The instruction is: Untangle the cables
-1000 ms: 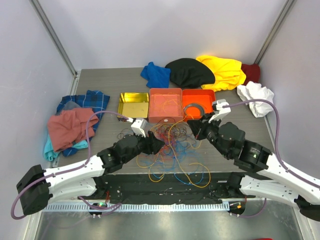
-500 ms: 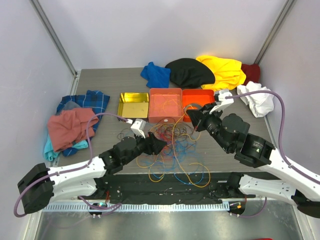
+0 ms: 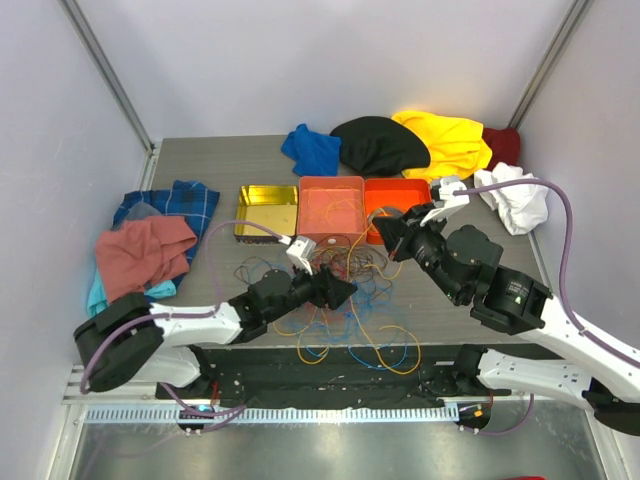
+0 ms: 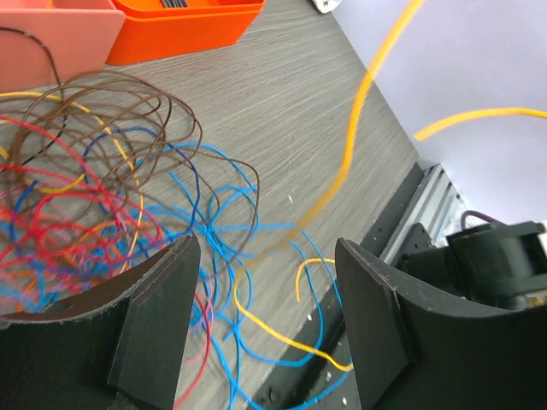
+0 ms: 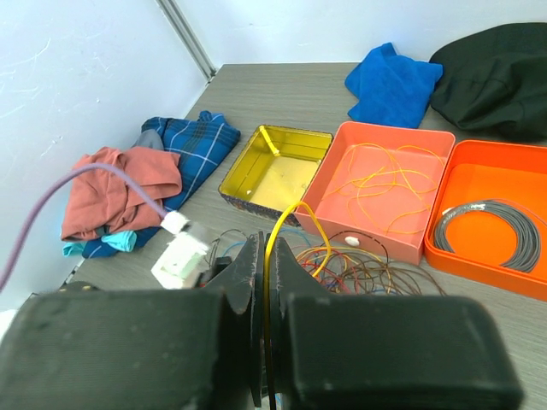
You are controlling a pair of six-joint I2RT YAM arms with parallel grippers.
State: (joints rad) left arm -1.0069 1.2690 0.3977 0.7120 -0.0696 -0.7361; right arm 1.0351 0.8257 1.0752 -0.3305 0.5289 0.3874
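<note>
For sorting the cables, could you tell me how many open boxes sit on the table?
3, in a row behind the cables: gold box left, pink box middle, orange box right.

We are finding the cables (image 3: pixel 372 290) sprawling over the table's (image 3: pixel 215 165) near middle, clogging any low pass there. Just behind them, the gold tin (image 3: pixel 262 212), salmon tray (image 3: pixel 318 200) and orange tray (image 3: pixel 410 192) are walling the way. Heaped clothes (image 3: pixel 140 255) are crowding the left edge. Bare wood is lying open at the back left.
</note>
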